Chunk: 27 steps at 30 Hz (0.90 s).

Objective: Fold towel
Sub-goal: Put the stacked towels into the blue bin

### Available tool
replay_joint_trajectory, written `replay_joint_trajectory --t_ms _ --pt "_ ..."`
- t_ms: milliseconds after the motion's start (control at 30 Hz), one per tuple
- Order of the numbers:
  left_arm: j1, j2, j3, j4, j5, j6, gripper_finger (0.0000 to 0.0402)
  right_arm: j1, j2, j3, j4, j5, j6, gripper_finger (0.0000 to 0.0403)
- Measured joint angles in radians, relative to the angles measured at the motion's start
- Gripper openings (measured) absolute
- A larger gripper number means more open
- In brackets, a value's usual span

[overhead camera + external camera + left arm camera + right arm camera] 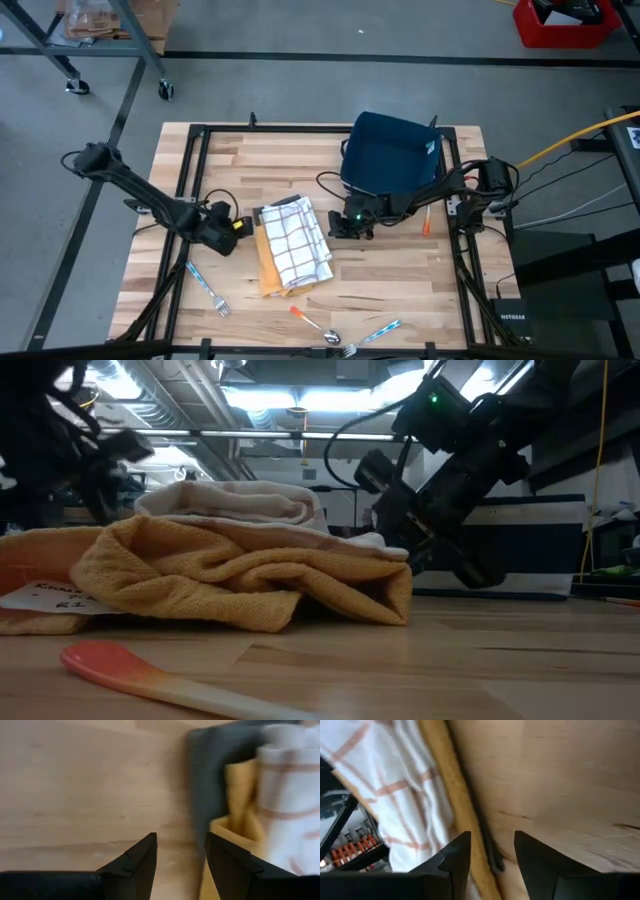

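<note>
A white towel with a dark check lies folded on top of an orange towel in the middle of the table; both show in the low view, the white one above the orange one. My left gripper sits open just left of the pile's far left corner, over bare wood. My right gripper is open just right of the pile's far right edge. Neither touches the cloth.
A dark blue bin stands at the far right of the table. A fork lies near left; a spoon with an orange handle and a blue-handled fork lie at the near edge. An orange-handled utensil lies to the right.
</note>
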<state>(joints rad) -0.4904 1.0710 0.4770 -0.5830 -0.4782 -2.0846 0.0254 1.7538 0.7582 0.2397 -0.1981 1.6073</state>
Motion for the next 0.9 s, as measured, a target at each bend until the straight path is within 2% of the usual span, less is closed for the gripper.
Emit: replay_joint_trajectory --t_ms 167,433,667,900 --pt "-0.001 0.116 0.000 0.085 0.015 -0.063 0.0159 0.000 0.040 0.000 0.020 -0.014 0.039 0.0156" --pt "-0.001 0.218 0.000 0.227 0.018 -0.084 0.0159 0.000 0.098 0.002 0.188 -0.076 0.042 0.0156" --pt "0.000 0.313 0.003 0.310 -0.004 -0.134 0.0159 0.000 0.150 0.050 0.202 -0.085 0.041 0.0156" --pt "-0.001 0.358 0.003 0.388 -0.054 -0.113 0.0159 0.002 0.209 0.132 0.194 -0.086 0.035 0.0156"
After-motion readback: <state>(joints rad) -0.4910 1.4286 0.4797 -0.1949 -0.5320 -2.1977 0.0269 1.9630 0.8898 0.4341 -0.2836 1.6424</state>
